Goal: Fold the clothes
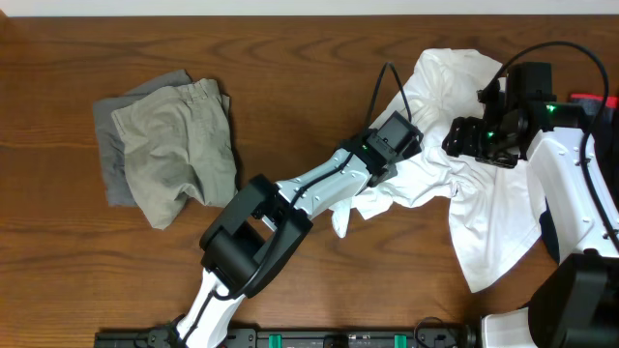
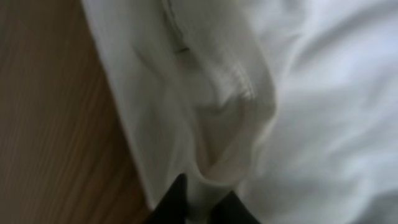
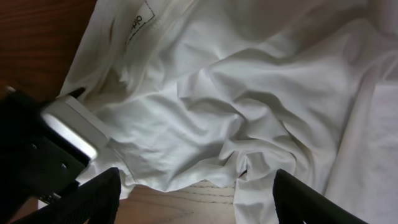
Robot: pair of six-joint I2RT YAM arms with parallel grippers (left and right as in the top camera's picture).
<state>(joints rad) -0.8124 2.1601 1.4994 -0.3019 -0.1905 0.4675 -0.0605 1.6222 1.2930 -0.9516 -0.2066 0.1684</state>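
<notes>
A crumpled white T-shirt [image 1: 484, 198] lies at the right of the table. My left gripper [image 1: 404, 147] is shut on a fold of the white T-shirt [image 2: 261, 118] at its left edge; its fingertips [image 2: 202, 202] pinch the cloth. My right gripper [image 1: 464, 140] hovers above the shirt's upper middle. In the right wrist view its fingers [image 3: 196, 196] are wide open and empty over the rumpled T-shirt [image 3: 249, 93]. Folded khaki shorts [image 1: 179, 150] lie at the left on a grey piece [image 1: 111, 145].
Brown wooden table [image 1: 290, 68]. The left arm [image 1: 290, 198] stretches diagonally from the front edge to the shirt. The left gripper's body [image 3: 50, 143] shows at the left in the right wrist view. A red object [image 1: 590, 100] is at the right edge.
</notes>
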